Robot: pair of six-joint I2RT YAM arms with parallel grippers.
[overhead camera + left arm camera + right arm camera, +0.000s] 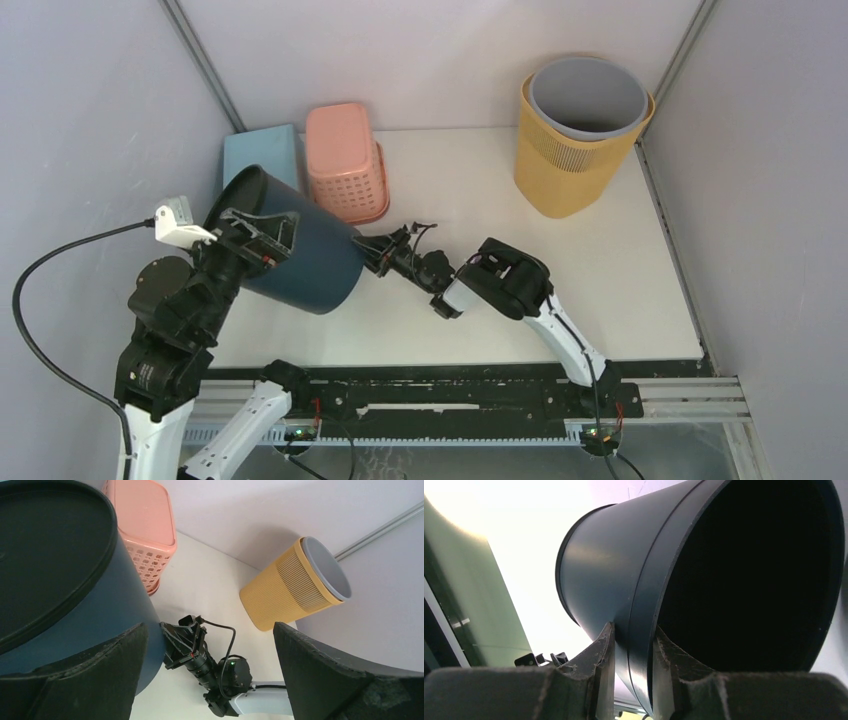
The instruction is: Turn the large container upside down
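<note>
The large dark blue container (310,262) lies tilted on its side above the table's left half, flat base toward the back left, mouth toward the right. My right gripper (372,252) is shut on its rim, one finger (600,652) outside the wall and the other inside the mouth. The container (599,565) fills the right wrist view. My left gripper (255,235) is wide open over the container near its base. In the left wrist view the base and wall (60,580) sit by the left finger (90,675); contact cannot be told.
An upturned pink basket (345,160) and a light blue box (262,150) stand at the back left, close behind the dark container. A yellow ribbed bin with a grey liner (575,135) stands upright at the back right. Grey walls enclose the table.
</note>
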